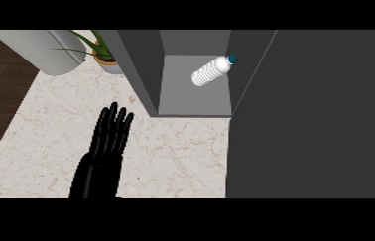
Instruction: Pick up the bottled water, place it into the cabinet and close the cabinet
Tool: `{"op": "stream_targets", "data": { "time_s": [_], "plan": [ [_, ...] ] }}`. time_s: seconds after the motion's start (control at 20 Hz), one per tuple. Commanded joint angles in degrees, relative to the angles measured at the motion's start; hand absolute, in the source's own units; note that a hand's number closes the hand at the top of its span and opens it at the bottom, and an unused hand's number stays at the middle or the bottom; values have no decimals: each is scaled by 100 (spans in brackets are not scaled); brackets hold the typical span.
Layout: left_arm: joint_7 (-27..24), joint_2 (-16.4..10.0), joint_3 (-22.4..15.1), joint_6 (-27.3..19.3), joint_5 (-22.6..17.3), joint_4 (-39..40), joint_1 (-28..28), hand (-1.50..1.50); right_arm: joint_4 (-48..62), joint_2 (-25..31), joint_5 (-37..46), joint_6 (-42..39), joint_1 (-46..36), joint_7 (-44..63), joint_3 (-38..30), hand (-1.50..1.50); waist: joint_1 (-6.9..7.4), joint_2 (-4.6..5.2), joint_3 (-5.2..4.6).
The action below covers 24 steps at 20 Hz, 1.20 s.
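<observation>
The bottled water (212,70), white and ribbed with a teal cap, lies tilted on the grey shelf inside the open cabinet (192,97). Its cap points to the upper right, against the inner right wall. A large dark grey door panel (304,121) fills the right side of the view, beside the cabinet opening. My left hand (110,133) rests open over the marble counter at lower left, fingers straight and pointing up, well apart from the cabinet. My right hand does not show anywhere.
A potted green plant (102,54) stands at the back left beside the cabinet's left wall. A grey rounded object (40,49) sits in the far left corner. The marble counter (176,150) ends at a dark floor on the left.
</observation>
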<state>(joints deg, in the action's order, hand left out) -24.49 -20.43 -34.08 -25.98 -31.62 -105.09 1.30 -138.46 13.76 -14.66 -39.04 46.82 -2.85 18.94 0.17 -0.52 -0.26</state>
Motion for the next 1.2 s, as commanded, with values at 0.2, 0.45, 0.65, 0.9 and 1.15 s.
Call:
{"op": "stream_targets", "data": {
  "time_s": [0.2, 0.45, 0.65, 0.9, 1.15],
  "plan": [
    [-388, -540, 439, 412, -189, -483, 757, -150, -1233, -225, 1545, 560, -406, 998, 1231, 150, 81, -5, -15],
    [-323, -657, 749, 600, -494, -532, 930, -150, -1006, -716, 2499, 835, -1001, 1333, 2467, 150, 62, -5, -20],
    [-426, -891, 802, 738, -446, -723, 1228, -150, -745, -828, 2723, 945, -1615, 1706, 2690, 150, 158, -44, -28],
    [-534, -930, 845, 910, -546, -813, 1509, -150, -762, -1134, 2746, 1141, -2372, 2379, 2854, 150, 175, -40, -35],
    [-510, -1193, 1188, 1164, -790, -908, 1653, -150, -193, -1348, 2734, 1692, -3245, 2670, 2938, 150, 213, -26, -41]
  ]
}}
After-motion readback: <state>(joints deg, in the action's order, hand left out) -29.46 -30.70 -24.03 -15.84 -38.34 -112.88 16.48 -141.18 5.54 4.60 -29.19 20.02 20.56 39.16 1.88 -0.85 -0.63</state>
